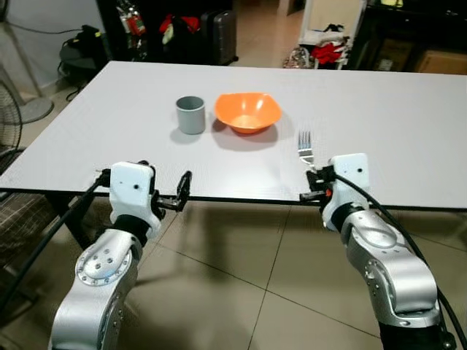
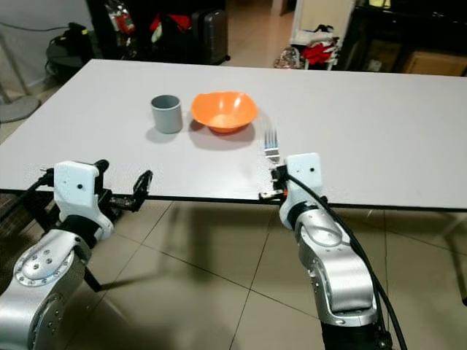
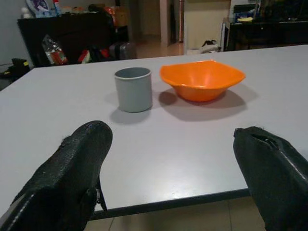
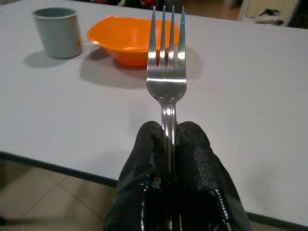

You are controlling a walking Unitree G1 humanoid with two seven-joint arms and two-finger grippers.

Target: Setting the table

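Observation:
A silver fork (image 4: 166,77) points forward over the white table (image 1: 379,124), its handle pinched in my shut right gripper (image 1: 314,182) at the table's near edge. An orange bowl (image 1: 247,111) sits mid-table, and a grey cup (image 1: 190,114) stands just left of it. My left gripper (image 1: 179,195) hangs open at the near edge, left of the fork, with nothing between its fingers (image 3: 72,168).
Beyond the far edge are dark furniture, a suitcase (image 1: 219,33) and red items on the floor. A fan (image 1: 14,109) stands at the left. Tiled floor (image 1: 241,277) lies below the table's front edge.

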